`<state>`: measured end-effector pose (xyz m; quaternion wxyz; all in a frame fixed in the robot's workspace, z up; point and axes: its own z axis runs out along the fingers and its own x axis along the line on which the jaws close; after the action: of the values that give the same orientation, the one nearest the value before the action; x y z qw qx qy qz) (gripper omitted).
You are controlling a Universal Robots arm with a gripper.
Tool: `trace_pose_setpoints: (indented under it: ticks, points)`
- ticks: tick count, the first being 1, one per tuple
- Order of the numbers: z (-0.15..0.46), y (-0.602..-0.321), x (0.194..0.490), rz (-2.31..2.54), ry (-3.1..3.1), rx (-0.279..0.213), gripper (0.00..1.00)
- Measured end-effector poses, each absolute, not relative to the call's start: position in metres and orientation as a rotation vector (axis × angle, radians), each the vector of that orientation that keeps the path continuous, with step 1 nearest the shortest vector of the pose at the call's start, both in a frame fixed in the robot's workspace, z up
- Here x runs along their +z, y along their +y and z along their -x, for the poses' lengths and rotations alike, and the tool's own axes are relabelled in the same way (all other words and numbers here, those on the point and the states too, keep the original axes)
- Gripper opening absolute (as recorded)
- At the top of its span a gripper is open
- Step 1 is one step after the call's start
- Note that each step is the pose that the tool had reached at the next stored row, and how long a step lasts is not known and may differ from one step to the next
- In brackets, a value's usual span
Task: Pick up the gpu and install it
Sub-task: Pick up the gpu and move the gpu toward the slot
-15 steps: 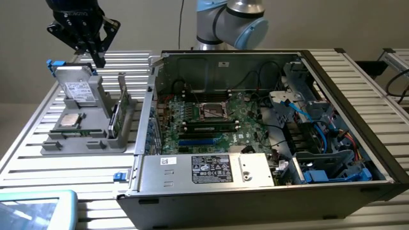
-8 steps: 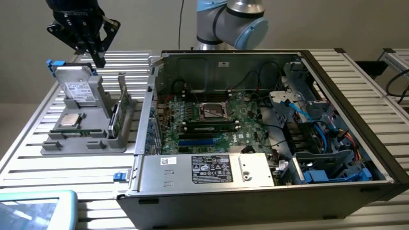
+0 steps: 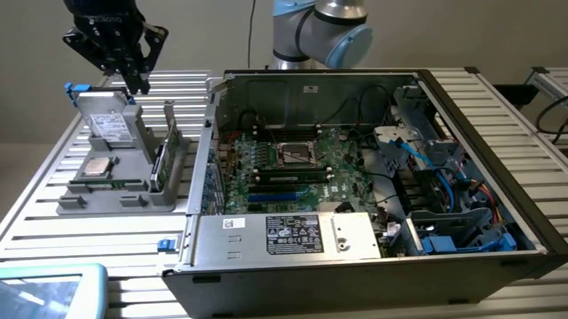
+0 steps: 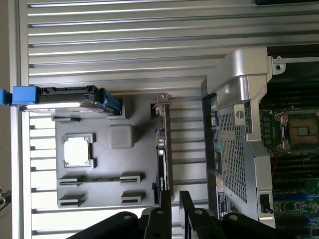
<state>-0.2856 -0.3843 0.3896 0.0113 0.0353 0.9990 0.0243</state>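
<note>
We've got the gripper point(image 3: 138, 85) up over the tray point(image 3: 116, 199), jaws narrowly parted, holding nothing. Gpu point(image 3: 162, 159) stands on edge in tray, beside the case point(image 3: 355, 279).

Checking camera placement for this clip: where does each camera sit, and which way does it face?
Exterior view: raised off the arm, looking down across the slatted metal table at the open black computer case; the blue-grey arm and black gripper show.
Wrist view: on the wrist, looking down onto the grey parts tray; the gripper's dark fingers show.
Shared: the tray, the thin black green-edged gpu card standing in it, the silver blue-ended hard drive, the case.
</note>
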Motion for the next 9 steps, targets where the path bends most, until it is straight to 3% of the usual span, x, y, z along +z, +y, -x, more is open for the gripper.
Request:
trace_pose_setpoints:
  ticks: [6, 9]
  points:
    - [0.2856, -0.3843, 0.3871, -0.110, 3.116, 0.076, 0.48]
    - [0.2860, -0.3841, 0.3820, -0.111, 3.116, 0.076, 0.48]
